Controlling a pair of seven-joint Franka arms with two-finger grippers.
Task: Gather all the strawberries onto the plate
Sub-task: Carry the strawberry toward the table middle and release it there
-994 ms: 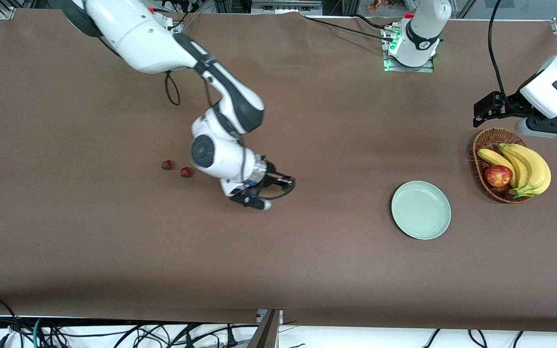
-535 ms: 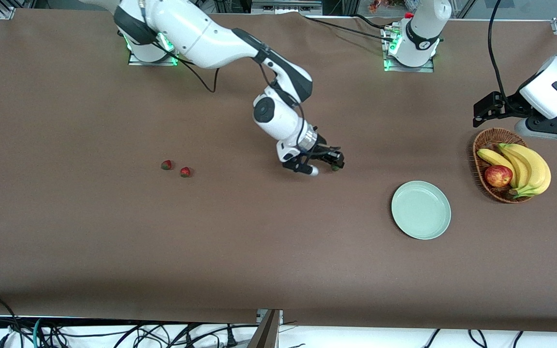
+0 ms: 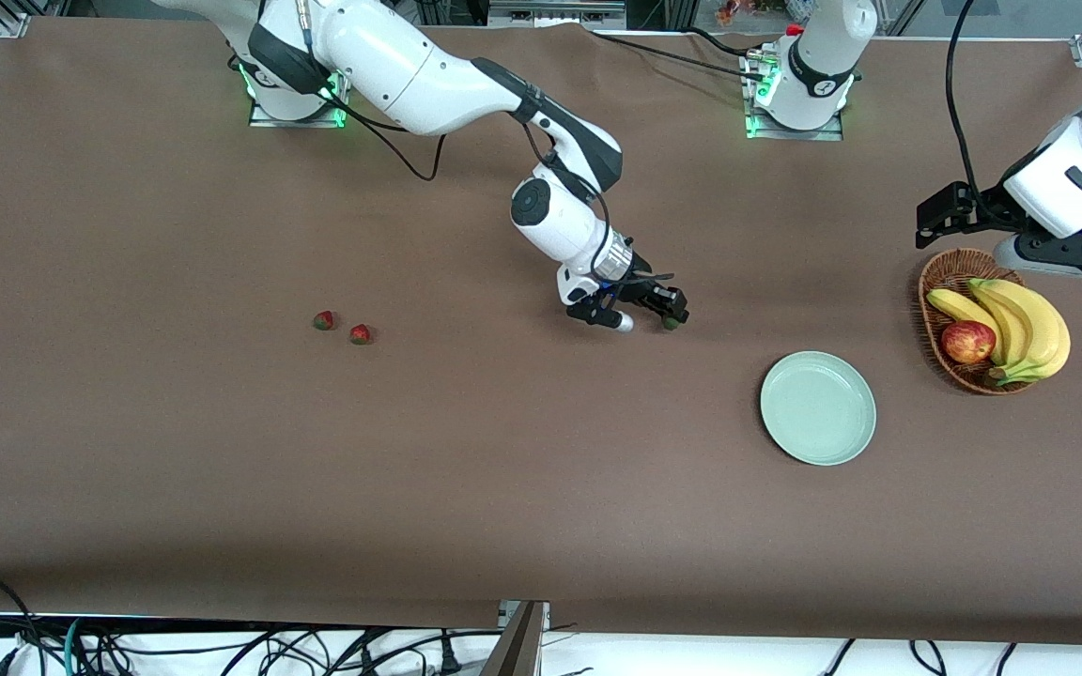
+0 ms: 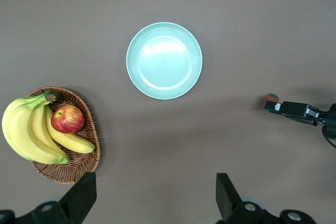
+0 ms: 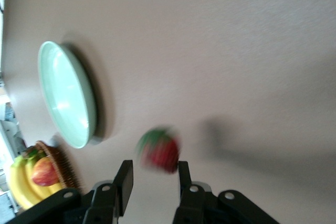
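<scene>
Two strawberries (image 3: 323,320) (image 3: 361,333) lie side by side on the table toward the right arm's end. My right gripper (image 3: 672,312) hangs over bare table between them and the plate. Its fingers (image 5: 154,167) stand a little apart, and a third strawberry (image 5: 159,150) (image 3: 670,325), blurred, is just off their tips against one finger. The pale green plate (image 3: 818,407) (image 4: 164,60) (image 5: 65,95) holds nothing. My left gripper (image 3: 1067,255) (image 4: 155,182) waits wide open above the basket's end of the table, holding nothing.
A wicker basket (image 3: 947,270) (image 4: 79,166) with bananas (image 3: 1029,324) and a red apple (image 3: 967,342) stands beside the plate toward the left arm's end. Cables hang along the table's front edge.
The right arm swung from beside the two strawberries toward the plate, carrying a strawberry. Its fingers have just parted and the berry has slid to their tips. The left arm barely moved.
</scene>
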